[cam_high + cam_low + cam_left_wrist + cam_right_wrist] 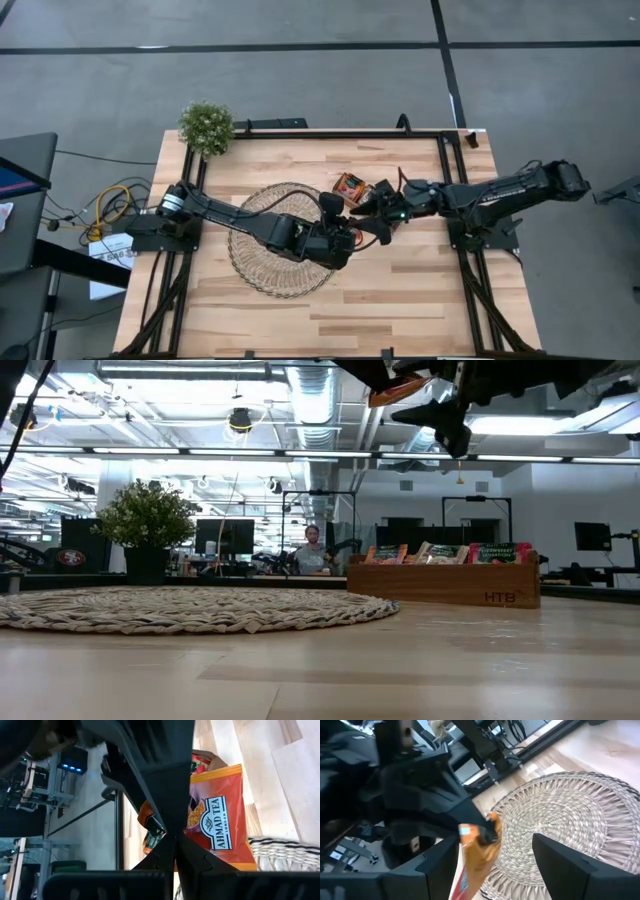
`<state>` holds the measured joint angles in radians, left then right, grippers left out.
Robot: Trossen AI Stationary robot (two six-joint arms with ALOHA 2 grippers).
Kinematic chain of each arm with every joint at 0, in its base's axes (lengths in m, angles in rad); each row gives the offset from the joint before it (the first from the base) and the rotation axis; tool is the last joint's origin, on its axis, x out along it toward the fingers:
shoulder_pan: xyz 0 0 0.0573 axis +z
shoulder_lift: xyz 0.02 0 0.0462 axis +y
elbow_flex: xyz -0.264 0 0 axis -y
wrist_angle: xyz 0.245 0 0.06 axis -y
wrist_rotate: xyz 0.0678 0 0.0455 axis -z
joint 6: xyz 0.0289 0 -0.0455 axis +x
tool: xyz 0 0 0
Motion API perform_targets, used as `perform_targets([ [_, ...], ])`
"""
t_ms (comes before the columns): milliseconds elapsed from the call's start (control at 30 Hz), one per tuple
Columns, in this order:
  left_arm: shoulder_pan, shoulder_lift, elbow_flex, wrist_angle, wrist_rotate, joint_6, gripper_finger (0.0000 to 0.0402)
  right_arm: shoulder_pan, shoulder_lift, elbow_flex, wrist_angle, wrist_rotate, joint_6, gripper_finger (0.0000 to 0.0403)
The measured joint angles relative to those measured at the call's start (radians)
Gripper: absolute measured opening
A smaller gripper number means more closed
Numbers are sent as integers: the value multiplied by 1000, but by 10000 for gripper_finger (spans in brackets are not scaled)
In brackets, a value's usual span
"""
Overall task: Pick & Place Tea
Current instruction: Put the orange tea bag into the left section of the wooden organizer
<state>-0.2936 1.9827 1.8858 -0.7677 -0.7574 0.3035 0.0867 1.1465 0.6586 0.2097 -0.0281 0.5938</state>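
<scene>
Left wrist view: pincer [175, 837] pinching sachet [217, 820].

- Orange-red tea sachet [220, 820]: flat square packet, white emblem reading AHMAD TEA LONDON, a light picture of fruit beside it; pinched at one edge between closed dark fingers, held up in the air off the table
- Same sachet from the opposite wrist view [479, 851]: hangs tilted, orange face bent slightly, above the near rim of the round wicker mat
- Low view: orange sliver of it [400, 391] high above the tabletop
- More tea sachets [440, 552], red-orange and green-and-pale, stand upright in a row in the wooden tray
</scene>
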Motion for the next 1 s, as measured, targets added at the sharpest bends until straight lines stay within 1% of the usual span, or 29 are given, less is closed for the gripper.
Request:
perform_targets([
  [200,0,0,0,-23,18,0,0,-14,31,11,2,-17,0,233],
  [333,0,0,0,-42,20,0,0,-19,32,11,0,-44,13,212],
  [533,0,0,0,-61,39,0,0,-19,32,11,-1,-48,15,171],
  [800,0,0,0,-80,47,0,0,-18,32,11,-22,-53,16,99],
  [900,0,0,0,-80,60,0,0,-18,32,11,-26,-56,16,64],
  [1000,1,0,0,-80,80,0,0,-17,31,11,-28,-59,11,20],
])
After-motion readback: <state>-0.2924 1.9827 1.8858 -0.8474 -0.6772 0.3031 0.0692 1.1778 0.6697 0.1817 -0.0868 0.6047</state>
